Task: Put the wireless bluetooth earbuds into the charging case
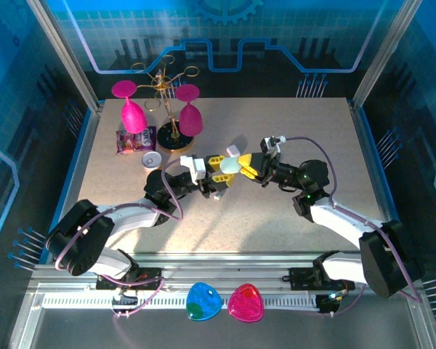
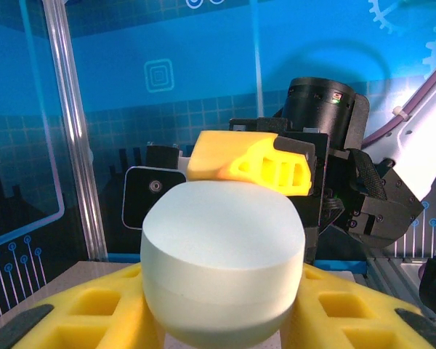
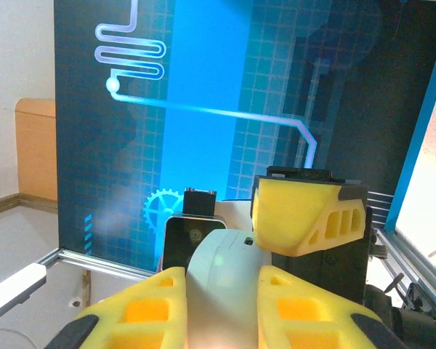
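Note:
A pale mint charging case point(image 1: 229, 166) is held up over the middle of the table, between both grippers. My left gripper point(image 1: 219, 174) is part open around it from the left, and in the left wrist view the case point(image 2: 224, 254) sits between the yellow fingers point(image 2: 349, 313). My right gripper point(image 1: 243, 167) is shut on it from the right; its wrist view shows the case point(image 3: 221, 283) edge-on between the yellow fingers point(image 3: 142, 309). A white piece lies on the table behind the case. The earbuds are hidden or out of view.
Two pink wine glasses point(image 1: 133, 113) hang on a gold rack point(image 1: 173, 138) at the back left. A purple packet point(image 1: 134, 139) and a small round white piece point(image 1: 152, 159) lie beside it. Blue point(image 1: 203, 301) and pink point(image 1: 245, 302) shapes rest on the front rail.

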